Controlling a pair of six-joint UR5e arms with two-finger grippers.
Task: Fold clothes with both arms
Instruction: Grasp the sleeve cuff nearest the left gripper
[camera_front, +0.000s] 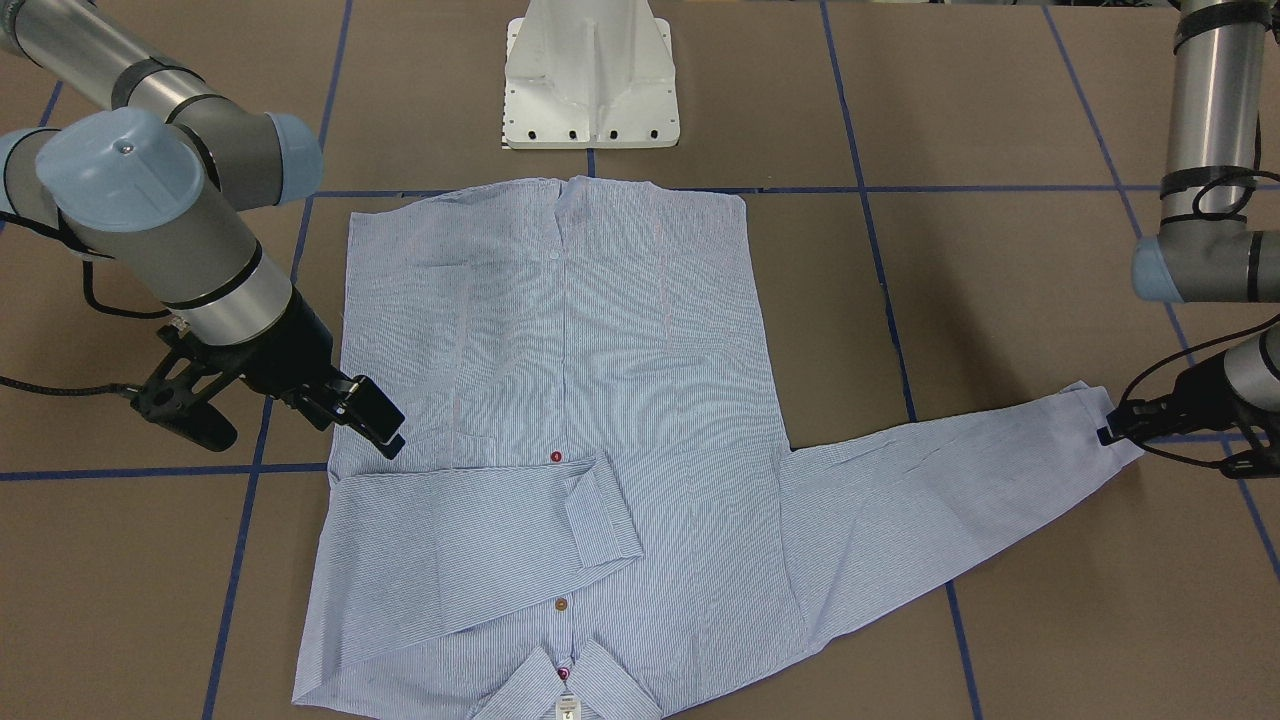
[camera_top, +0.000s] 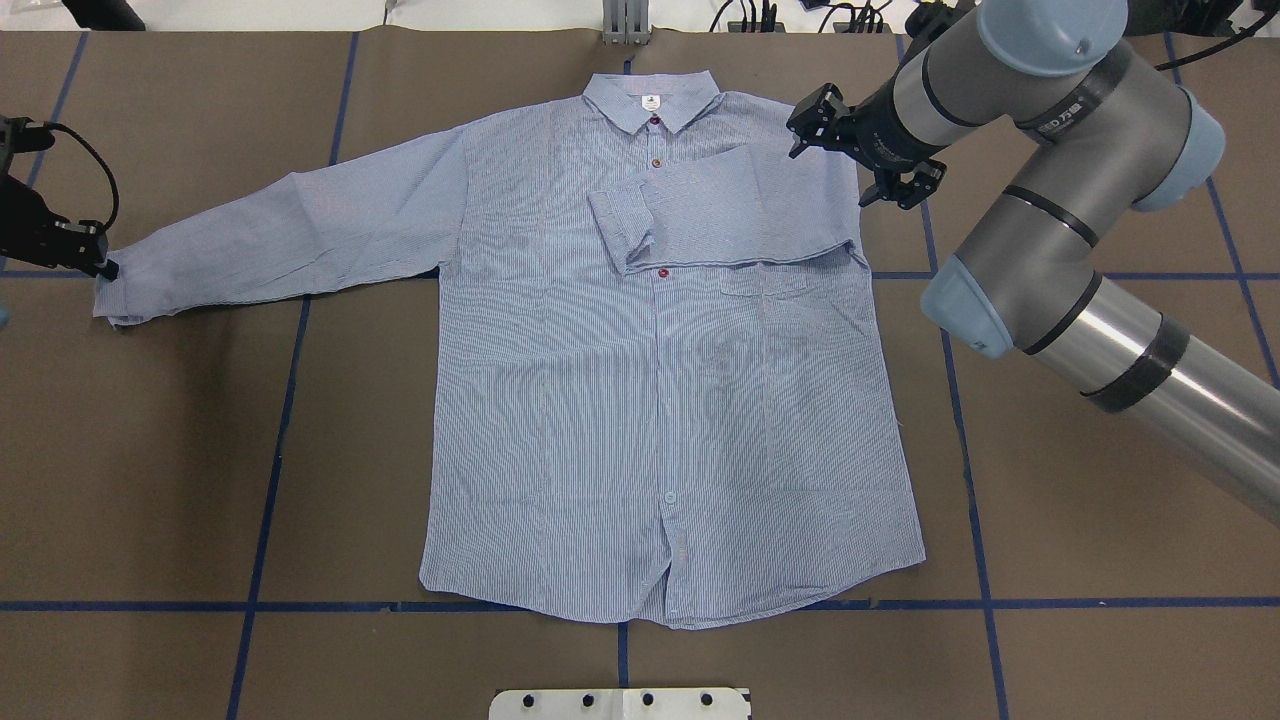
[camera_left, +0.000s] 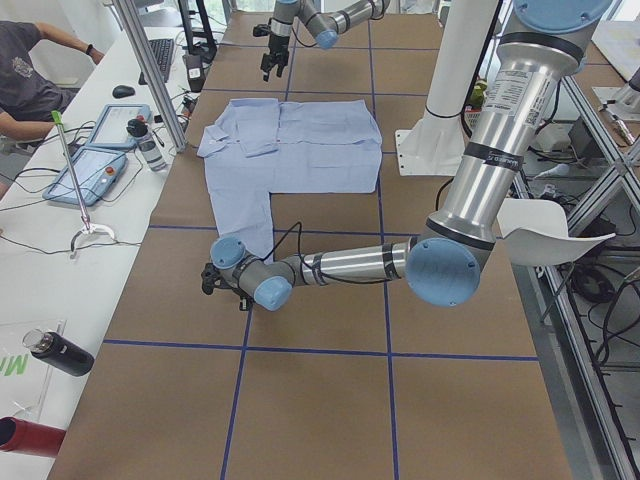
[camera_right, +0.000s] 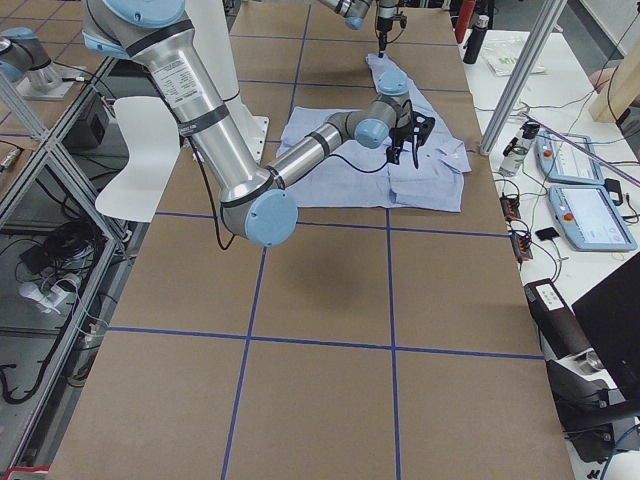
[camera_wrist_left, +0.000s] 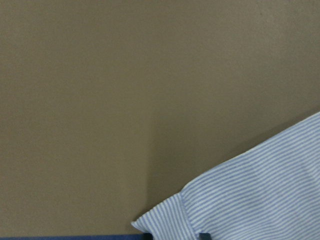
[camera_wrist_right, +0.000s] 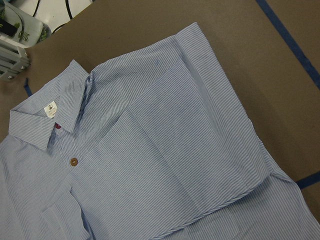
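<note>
The shirt (camera_top: 660, 400) lies flat and front up on the table (camera_top: 180, 450), collar away from the robot. Its right sleeve (camera_top: 730, 210) is folded across the chest. The left sleeve (camera_top: 290, 230) stretches outward, with the left gripper (camera_top: 100, 268) closing on the cuff. The right gripper (camera_front: 375, 425) hovers over the shoulder, jaws apart and empty.
</note>
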